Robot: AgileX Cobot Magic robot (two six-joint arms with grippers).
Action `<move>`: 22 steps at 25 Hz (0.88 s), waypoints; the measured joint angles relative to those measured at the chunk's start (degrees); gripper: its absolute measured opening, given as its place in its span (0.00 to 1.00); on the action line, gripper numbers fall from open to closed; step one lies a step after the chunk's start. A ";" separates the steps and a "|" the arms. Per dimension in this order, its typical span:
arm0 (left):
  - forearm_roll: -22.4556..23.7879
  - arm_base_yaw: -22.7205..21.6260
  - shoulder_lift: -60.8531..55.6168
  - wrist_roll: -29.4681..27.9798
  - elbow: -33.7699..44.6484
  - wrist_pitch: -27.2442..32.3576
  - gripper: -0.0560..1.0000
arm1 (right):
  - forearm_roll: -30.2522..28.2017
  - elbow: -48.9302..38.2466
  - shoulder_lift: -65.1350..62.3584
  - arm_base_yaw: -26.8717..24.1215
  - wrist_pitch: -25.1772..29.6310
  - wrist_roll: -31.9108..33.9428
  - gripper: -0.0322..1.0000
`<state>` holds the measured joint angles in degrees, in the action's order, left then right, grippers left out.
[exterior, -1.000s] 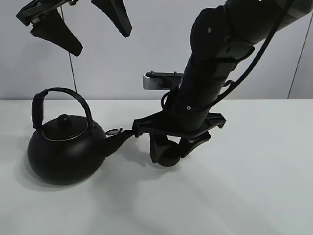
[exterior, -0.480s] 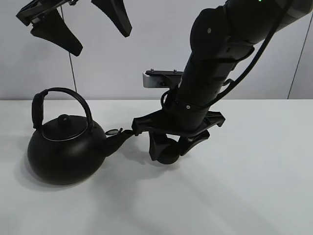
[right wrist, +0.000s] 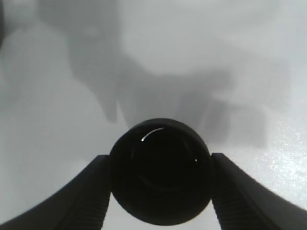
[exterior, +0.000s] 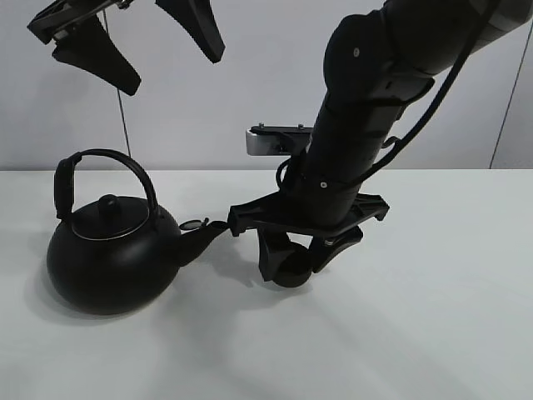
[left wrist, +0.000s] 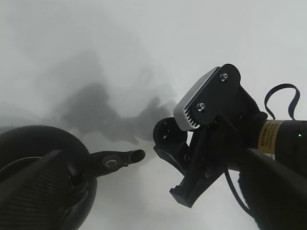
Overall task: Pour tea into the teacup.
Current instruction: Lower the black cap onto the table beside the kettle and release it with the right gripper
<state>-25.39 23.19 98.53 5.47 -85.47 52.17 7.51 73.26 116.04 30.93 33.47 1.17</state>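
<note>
Only the right arm (exterior: 366, 108) has shifted since the earlier frame, carrying the teacup (exterior: 291, 273) a touch rightward and lower, while everything else sits as it did. High at the far left, the left tool (exterior: 173, 71) hangs well above the bench (exterior: 433, 333) with its two fingers spread wide apart and nothing between them. Below it the round black kettle (exterior: 108, 258) stands upright on the bench, its arched handle (exterior: 125, 162) raised and its spout (exterior: 204, 233) pointing right. Just beyond the spout tip, near but apart from it, is the teacup, mouth upward and low over the bench; whether it touches the surface cannot be told. The right tool (exterior: 293, 262) is clamped on the teacup, one finger on each side of its round wall.
</note>
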 joint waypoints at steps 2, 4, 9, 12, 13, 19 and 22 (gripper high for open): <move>0.00 0.00 0.00 0.00 0.00 0.00 0.71 | -0.15 0.00 0.00 0.00 0.10 0.72 0.42; 0.00 0.00 0.00 0.00 0.00 0.00 0.71 | -0.95 0.00 0.00 0.00 0.53 1.63 0.42; 0.00 0.00 0.00 0.00 0.00 0.00 0.71 | -3.59 0.00 0.00 0.00 2.46 3.32 0.42; 0.00 0.00 0.00 0.00 0.00 0.00 0.71 | -3.93 0.00 0.00 0.00 2.66 3.49 0.42; 0.00 0.00 0.00 0.00 0.00 0.00 0.71 | -3.98 0.00 0.00 0.00 2.79 3.49 0.42; 0.00 0.00 0.00 0.00 0.00 0.00 0.71 | -4.30 0.00 0.06 0.00 3.30 3.54 0.42; 0.00 0.00 0.00 0.00 0.00 0.00 0.71 | -4.30 0.00 0.18 0.00 3.61 3.54 0.42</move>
<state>-25.39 23.19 98.53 5.47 -85.47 52.17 3.21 73.26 116.22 30.93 37.08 4.71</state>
